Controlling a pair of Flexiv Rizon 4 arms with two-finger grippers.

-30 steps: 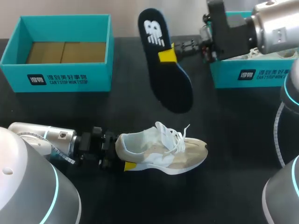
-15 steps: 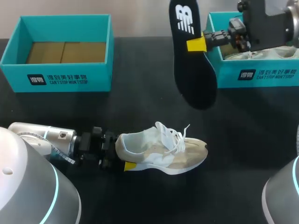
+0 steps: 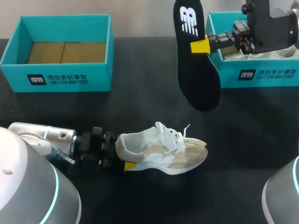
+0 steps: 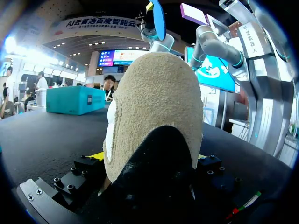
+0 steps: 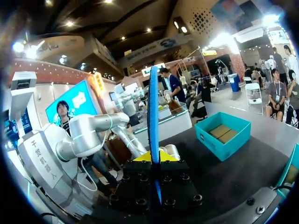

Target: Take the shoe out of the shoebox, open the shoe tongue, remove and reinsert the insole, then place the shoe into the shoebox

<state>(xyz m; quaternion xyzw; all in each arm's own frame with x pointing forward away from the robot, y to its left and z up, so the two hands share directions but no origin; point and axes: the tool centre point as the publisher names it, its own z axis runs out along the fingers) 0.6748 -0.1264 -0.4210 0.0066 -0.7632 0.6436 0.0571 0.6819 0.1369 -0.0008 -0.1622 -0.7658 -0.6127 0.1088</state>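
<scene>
A beige and white shoe [image 3: 163, 151] stands on its sole on the black table [image 3: 140, 107], laces up, toe pointing right. My left gripper [image 3: 124, 153] has its wide-set fingers on both sides of the heel [image 4: 154, 107], shut on it. The dark insole [image 3: 196, 60] hangs in the air above the table, heel end up, with a white logo on it. My right gripper [image 3: 200, 45] is shut on the insole's edge, just left of the right box. In the right wrist view the insole [image 5: 153, 107] stands edge-on between the yellow tips of the right gripper [image 5: 153, 156].
An open teal shoebox [image 3: 65, 77] with a brown cardboard floor stands at the back left. A second teal box [image 3: 252, 74] with another shoe in it stands at the back right, under my right arm.
My right gripper has carried the insole to the right and slightly up, from over the table's middle to beside the right box. The left gripper and shoe have not moved.
</scene>
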